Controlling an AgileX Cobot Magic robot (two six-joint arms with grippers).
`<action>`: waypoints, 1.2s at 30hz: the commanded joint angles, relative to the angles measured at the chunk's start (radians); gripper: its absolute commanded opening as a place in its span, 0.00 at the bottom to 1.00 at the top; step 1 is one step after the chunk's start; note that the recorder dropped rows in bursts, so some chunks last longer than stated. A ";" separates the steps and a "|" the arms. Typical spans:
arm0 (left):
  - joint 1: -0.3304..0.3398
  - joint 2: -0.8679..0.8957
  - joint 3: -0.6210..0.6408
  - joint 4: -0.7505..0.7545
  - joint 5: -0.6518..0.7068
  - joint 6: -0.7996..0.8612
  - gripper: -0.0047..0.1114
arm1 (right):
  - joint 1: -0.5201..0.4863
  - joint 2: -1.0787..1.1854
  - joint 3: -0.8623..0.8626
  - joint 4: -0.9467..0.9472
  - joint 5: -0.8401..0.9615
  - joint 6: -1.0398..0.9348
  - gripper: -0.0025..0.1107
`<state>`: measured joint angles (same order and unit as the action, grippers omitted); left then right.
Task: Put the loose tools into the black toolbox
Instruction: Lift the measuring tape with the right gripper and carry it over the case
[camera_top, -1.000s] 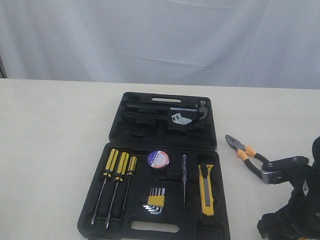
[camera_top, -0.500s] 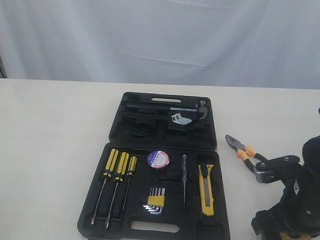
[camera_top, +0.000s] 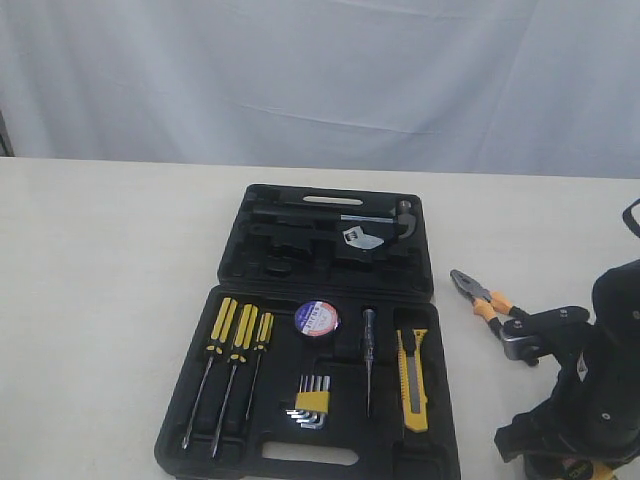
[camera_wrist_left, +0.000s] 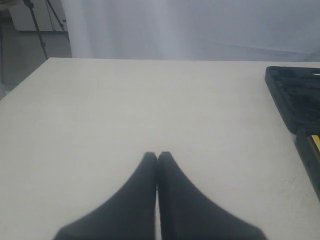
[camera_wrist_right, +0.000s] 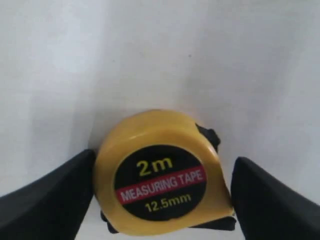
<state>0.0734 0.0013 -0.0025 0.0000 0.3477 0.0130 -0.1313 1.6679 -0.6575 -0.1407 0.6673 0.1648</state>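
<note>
Black moulded plastic dominated the pale tabletop (camera_top: 100, 260): the black toolbox (camera_top: 385, 445) lay opened flat mid-table, reaching the near edge, its recesses facing up to receive tools. Toward the near right corner the right gripper (camera_wrist_right: 162, 167) hung low with jaws spread, not visibly clamped. The left gripper (camera_wrist_left: 157, 159) was pinched together over bare table toward the left edge, seemingly parked clear. The pliers (camera_top: 490, 305) lay loose between toolbox and right edge, probably a later job. The utility knife (camera_top: 413, 380) sat in a recess of the near half. The tape measure (camera_wrist_right: 150, 132) lay label-up between the right jaws, apparently lined up for a squeeze. The tape roll (camera_top: 317, 318) filled its round recess.
</note>
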 joint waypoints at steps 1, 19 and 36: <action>-0.005 -0.001 0.003 0.000 -0.005 -0.006 0.04 | -0.007 0.002 -0.006 -0.001 0.041 -0.008 0.64; -0.005 -0.001 0.003 0.000 -0.005 -0.006 0.04 | -0.007 0.000 -0.045 0.001 0.095 0.013 0.22; -0.005 -0.001 0.003 0.000 -0.005 -0.006 0.04 | -0.003 0.207 -0.935 0.225 0.493 0.063 0.22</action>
<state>0.0734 0.0013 -0.0025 0.0000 0.3477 0.0130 -0.1313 1.8041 -1.4987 0.0812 1.1234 0.2132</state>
